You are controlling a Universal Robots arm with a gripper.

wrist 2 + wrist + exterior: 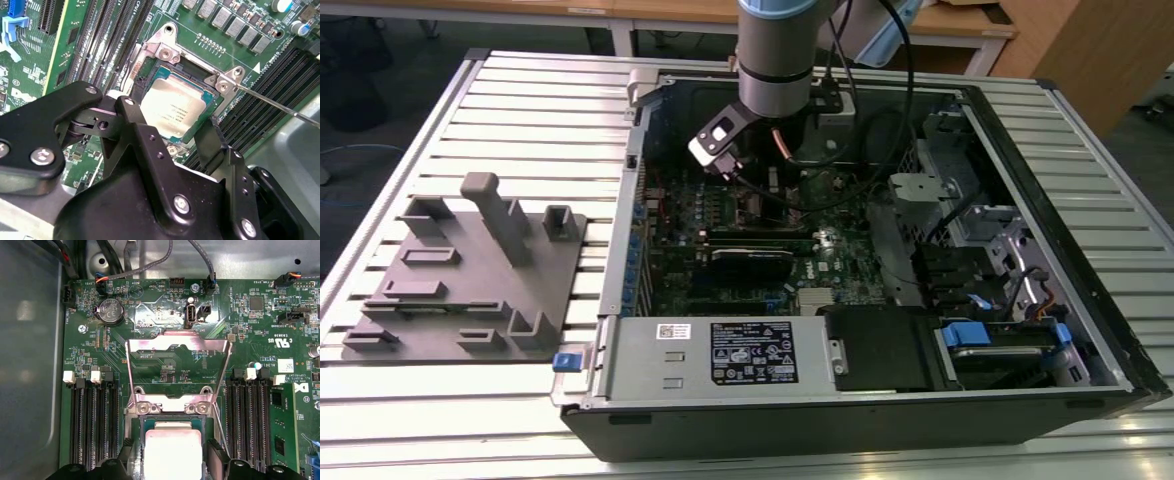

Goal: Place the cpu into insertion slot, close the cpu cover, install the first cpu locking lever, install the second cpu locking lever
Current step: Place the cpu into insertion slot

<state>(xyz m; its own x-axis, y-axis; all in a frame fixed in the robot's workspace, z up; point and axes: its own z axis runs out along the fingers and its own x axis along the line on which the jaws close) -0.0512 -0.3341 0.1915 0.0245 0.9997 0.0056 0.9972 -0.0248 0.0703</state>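
Gripper (pixel 167 120) spread astride the cpu (pixel 172 107), which looks seated in the insertion slot (pixel 161 48), so placing seems nearly done, with the cpu cover (pixel 177 344) upright behind that slot, not yet closed.

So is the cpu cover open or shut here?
Open: the cpu cover stands hinged up, away from the insertion slot, leaving the cpu uncovered.

grey fixture block (pixel 467 290) on slatted table (pixel 534 100) | open computer case (pixel 854 425) beside it | coin battery (pixel 111 310)
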